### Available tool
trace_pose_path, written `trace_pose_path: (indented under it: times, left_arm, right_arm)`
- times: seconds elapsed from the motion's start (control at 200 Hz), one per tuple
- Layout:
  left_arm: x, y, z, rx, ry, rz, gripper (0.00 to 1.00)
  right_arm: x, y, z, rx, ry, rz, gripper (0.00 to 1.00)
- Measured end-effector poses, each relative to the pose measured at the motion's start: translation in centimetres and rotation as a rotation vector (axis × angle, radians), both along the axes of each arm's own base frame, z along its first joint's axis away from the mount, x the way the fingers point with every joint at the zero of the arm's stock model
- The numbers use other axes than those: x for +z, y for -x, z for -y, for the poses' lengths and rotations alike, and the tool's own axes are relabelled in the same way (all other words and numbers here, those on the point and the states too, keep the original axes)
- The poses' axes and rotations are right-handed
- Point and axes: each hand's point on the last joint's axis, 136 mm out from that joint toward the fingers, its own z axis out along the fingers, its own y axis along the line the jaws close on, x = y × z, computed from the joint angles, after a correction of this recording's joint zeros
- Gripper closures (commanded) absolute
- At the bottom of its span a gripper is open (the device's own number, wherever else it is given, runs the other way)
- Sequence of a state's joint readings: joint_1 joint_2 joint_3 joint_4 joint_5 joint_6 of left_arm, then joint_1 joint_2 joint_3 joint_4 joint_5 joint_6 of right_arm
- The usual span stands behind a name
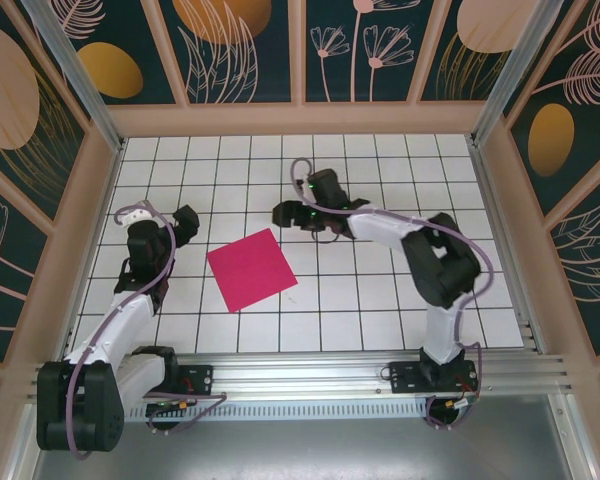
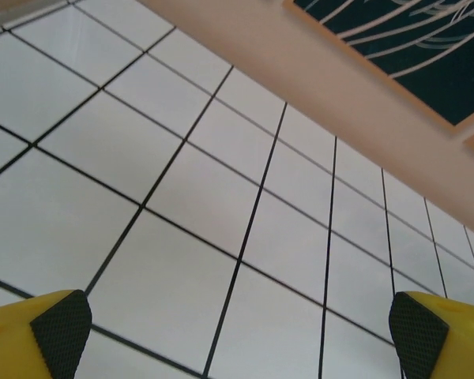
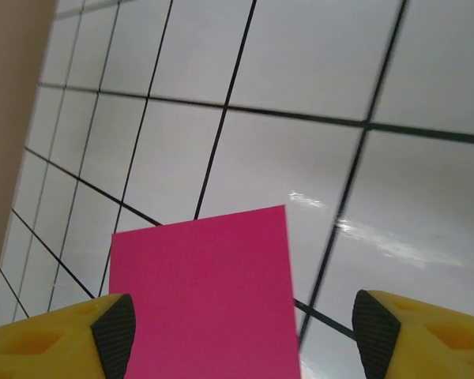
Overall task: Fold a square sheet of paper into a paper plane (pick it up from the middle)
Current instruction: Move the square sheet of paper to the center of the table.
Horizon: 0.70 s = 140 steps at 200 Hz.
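Yellow-fingered right gripper [image 3: 241, 335] gapes, empty, low beside square sheet of paper [image 1: 251, 269]; arm elbowed, reaching leftward. Left gripper [image 2: 237, 332] agape, hovering over tiled table [image 1: 380, 300], arm bent.

I count one square sheet of paper [image 1: 251, 270], one tiled table [image 1: 380, 300], and two grippers: the left gripper [image 1: 186, 224] and the right gripper [image 1: 281, 213].

Sheet [image 1: 252, 269] flat on table [image 1: 380, 300]

Bare table [image 1: 380, 300] lies open round the square sheet of paper [image 1: 251, 269], flanked by the left gripper [image 1: 187, 226] and right gripper [image 1: 280, 214].
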<state>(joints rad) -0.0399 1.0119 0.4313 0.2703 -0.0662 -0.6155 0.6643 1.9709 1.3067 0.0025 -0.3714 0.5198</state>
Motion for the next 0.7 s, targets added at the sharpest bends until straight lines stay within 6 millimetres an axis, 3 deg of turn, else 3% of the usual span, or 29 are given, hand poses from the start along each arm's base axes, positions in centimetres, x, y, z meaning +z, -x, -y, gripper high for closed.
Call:
trace_pose_path:
  times: [0.075, 0.225, 0.465, 0.701]
  left_arm:
    - [-0.6, 0.4, 0.1, -0.007, 0.007, -0.028, 0.02]
    - [-0.5, 1.0, 0.4, -0.020, 0.018, -0.039, 0.02]
    - [-0.7, 1.3, 1.5, -0.077, 0.053, -0.054, 0.02]
    - [-0.9, 1.5, 2.2, -0.112, 0.066, -0.066, 0.02]
  right_arm:
    - [-1.3, -0.2, -3.0, 0.034, 0.009, -0.025, 0.33]
    - [-3.2, 0.8, -7.4, 0.082, 0.022, -0.060, 0.35]
    - [-4.8, 4.2, -10.0, 0.124, 0.037, -0.120, 0.36]
    - [-5.5, 3.8, -9.5, 0.084, 0.054, -0.136, 0.36]
